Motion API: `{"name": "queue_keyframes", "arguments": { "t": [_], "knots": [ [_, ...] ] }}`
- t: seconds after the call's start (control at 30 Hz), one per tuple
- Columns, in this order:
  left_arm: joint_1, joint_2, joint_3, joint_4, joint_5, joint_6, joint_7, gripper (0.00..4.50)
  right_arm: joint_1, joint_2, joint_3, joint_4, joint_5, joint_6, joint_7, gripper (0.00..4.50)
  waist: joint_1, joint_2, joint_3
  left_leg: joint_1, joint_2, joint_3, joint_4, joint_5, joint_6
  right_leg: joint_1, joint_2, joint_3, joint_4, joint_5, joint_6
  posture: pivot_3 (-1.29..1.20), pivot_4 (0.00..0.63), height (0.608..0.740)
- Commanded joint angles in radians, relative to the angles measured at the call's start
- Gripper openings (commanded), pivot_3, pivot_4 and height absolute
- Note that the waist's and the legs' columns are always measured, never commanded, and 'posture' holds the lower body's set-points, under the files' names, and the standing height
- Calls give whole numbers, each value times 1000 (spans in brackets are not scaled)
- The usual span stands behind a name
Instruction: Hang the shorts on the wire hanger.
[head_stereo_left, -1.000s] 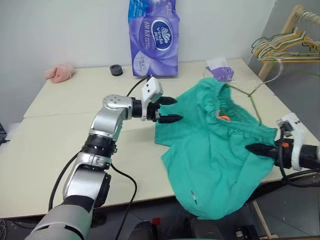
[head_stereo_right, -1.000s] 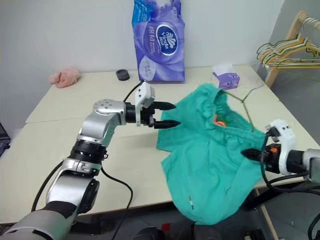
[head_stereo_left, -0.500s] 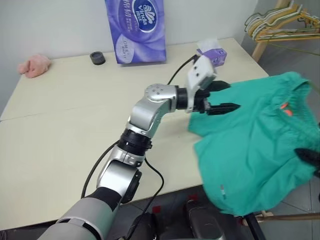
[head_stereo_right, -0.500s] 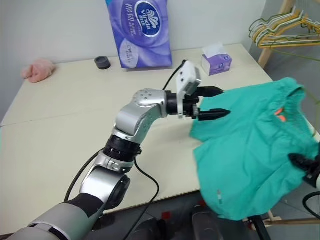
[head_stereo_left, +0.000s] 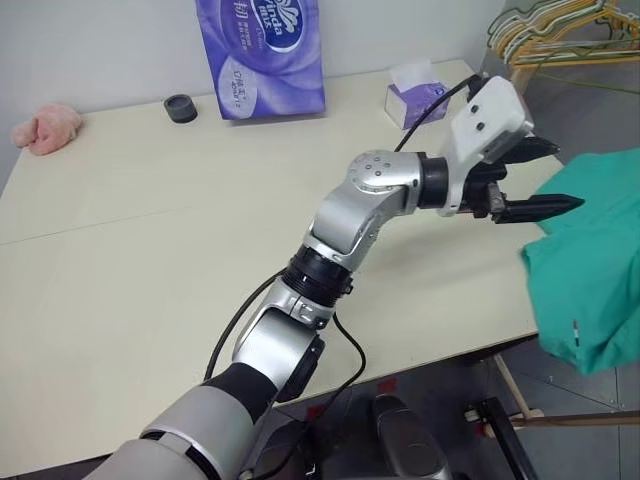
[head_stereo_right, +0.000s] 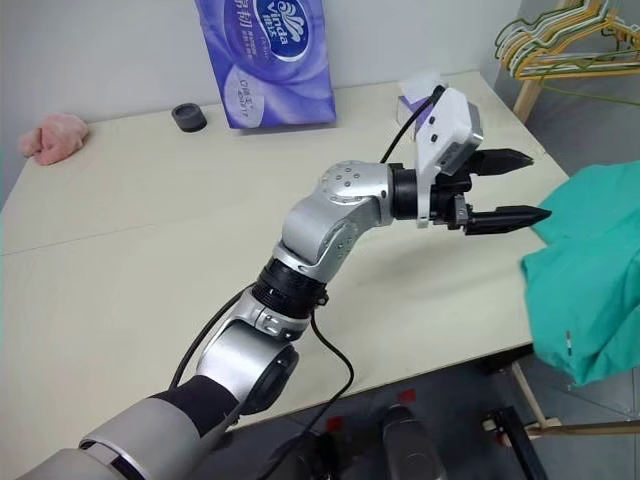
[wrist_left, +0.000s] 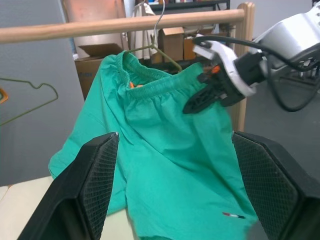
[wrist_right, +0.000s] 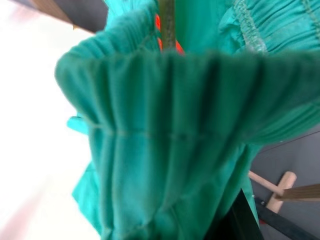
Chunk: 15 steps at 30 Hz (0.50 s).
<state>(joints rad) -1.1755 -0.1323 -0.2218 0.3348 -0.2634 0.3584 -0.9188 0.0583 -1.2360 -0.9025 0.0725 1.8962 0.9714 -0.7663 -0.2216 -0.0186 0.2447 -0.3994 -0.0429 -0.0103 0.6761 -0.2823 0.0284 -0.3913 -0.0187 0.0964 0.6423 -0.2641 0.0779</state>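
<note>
The teal-green shorts (wrist_left: 165, 150) hang off the table's right side, with their waistband threaded on the olive wire hanger (wrist_left: 150, 47). The hanger's hook rises in front of a wooden rail (wrist_left: 75, 29); whether it rests on the rail I cannot tell. My right gripper (wrist_left: 192, 106) is shut on the gathered waistband, and the orange drawstring (wrist_right: 158, 22) shows beside the wire up close. My left gripper (head_stereo_left: 565, 175) reaches across the table's right edge toward the shorts (head_stereo_left: 590, 280), open and holding nothing, with a gap between its fingers (wrist_left: 95, 185) and the cloth.
On the table's far side stand a purple tissue pack (head_stereo_left: 262, 55), a small tissue box (head_stereo_left: 412, 92), a black cap (head_stereo_left: 180, 107) and a pink cloth lump (head_stereo_left: 45, 128). Several more wire hangers (head_stereo_left: 560, 40) hang on the wooden rack at the back right.
The view has swung right. The shorts left the tabletop, carried right and up past the table's edge. My left gripper followed to the right, still open. My right gripper passed out of the head views.
</note>
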Motion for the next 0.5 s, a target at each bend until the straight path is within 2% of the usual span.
{"name": "queue_keyframes", "arguments": {
  "t": [0.03,0.17,0.27,0.37,0.5],
  "knots": [
    [-61,-48,29,16,-24,-54,24,3814,-62,-69,6,107,-130,7,91,0,3,0,0,0,0,1,0,0,1,0,0,1,0,0,1,-352,274,740],
    [-84,-64,34,42,-43,-101,-10,3814,-151,-93,56,220,-214,50,161,0,4,0,0,0,0,4,0,-2,2,-1,0,3,-1,0,2,-335,276,740],
    [-100,-72,30,54,-52,-135,-38,3814,-223,-87,71,279,-267,67,158,0,4,1,1,0,0,6,0,-2,2,-3,0,4,-1,0,2,-333,276,740],
    [-122,-82,25,72,-52,-163,-56,3814,-271,-59,47,288,-277,89,95,0,5,2,1,0,0,8,0,-2,2,-5,0,7,0,0,2,-333,273,740],
    [-144,-97,19,98,-52,-196,-76,3814,-259,-3,-25,225,-255,118,-11,0,6,2,1,0,0,9,-1,-2,2,-5,0,7,0,0,3,-338,272,740]
  ]
}}
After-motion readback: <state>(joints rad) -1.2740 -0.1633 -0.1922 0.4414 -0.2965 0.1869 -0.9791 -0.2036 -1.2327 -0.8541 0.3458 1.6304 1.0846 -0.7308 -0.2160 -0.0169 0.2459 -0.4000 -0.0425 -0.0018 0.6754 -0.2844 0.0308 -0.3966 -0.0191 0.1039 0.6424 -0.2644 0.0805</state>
